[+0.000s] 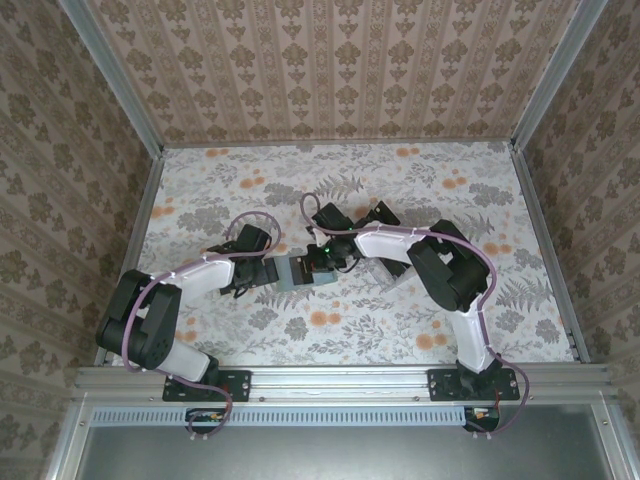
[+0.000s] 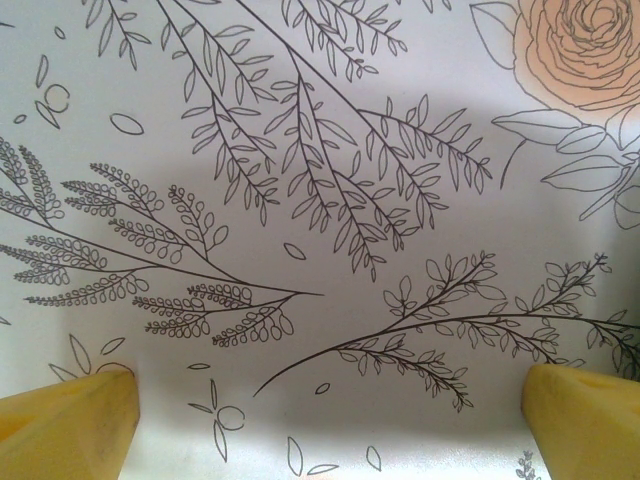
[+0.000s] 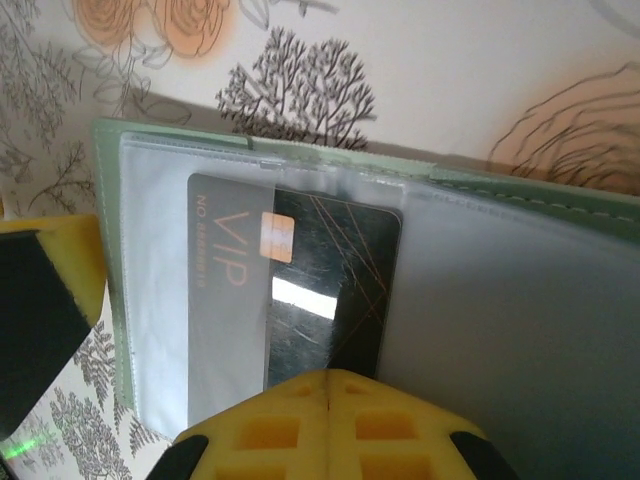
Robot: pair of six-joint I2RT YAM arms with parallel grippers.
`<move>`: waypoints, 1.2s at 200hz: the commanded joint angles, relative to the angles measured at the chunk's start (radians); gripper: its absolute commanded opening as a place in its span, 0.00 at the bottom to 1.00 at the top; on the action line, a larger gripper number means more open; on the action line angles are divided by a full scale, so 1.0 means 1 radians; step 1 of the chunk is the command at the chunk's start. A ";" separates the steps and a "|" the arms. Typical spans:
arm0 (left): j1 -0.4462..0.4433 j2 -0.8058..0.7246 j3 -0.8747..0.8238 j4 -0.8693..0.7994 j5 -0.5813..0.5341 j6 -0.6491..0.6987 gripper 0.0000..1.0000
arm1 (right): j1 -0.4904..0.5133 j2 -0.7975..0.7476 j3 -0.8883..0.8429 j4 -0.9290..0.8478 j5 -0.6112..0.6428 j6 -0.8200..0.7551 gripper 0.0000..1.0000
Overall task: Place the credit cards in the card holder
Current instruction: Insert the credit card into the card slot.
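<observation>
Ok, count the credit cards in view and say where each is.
1. The credit card is half slid into the clear pocket of the open card holder, its near edge pinched by the shut right gripper. Others may be hidden beneath the arms in the top view.

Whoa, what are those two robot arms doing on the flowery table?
The right tool is pinching a dark credit card marked VIP, and the card sits partly under the clear pocket of the open green card holder. The holder lies on the flowery table between the two arms. The left tool is wide open with nothing between its fingers, hovering over bare tablecloth beside the holder.
</observation>
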 commanded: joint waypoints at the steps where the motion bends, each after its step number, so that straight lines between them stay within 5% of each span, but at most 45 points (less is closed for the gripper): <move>1: -0.005 0.052 -0.007 0.066 0.042 0.012 1.00 | 0.017 -0.022 -0.021 -0.006 -0.035 0.031 0.05; 111: -0.006 0.066 0.000 0.064 0.040 0.020 1.00 | -0.060 -0.057 0.038 -0.059 -0.007 -0.008 0.05; 240: -0.005 0.074 -0.003 0.076 0.044 0.018 1.00 | -0.033 0.039 0.075 -0.048 -0.033 0.002 0.05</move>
